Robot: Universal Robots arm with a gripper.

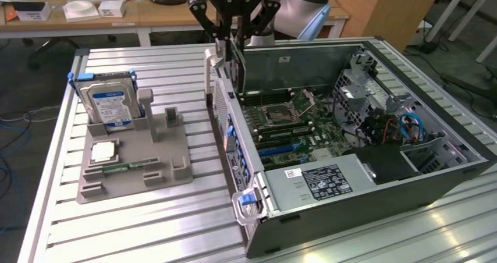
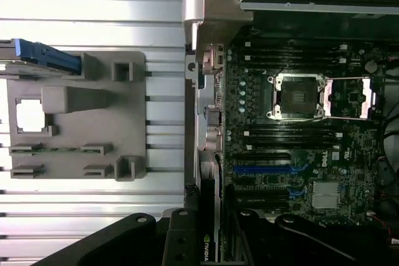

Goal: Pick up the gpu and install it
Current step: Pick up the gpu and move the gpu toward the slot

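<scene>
1. Nearest in the exterior view: an open computer case (image 1: 350, 205) lies on its side on the slatted metal worktop (image 1: 148, 234), with the labelled power supply (image 1: 326, 182) at the near end.
2. At the exterior view's left of the case is a grey fixture (image 1: 136, 173) holding a memory stick (image 1: 124, 167). A hard drive (image 1: 113, 100) stands upright at its far end.
3. The motherboard (image 1: 291, 129) is exposed inside the case.
4. At the far end of the case, the gripper (image 1: 234, 42) has its fingers (image 2: 181, 241) set narrow and clamped on the gpu (image 1: 235, 68).
5. The gpu is on edge, hanging vertically just inside the case's rear wall, over the motherboard's edge. Can't tell whether it touches a slot.
6. Wooden desks (image 1: 93, 21) stand behind.
</scene>
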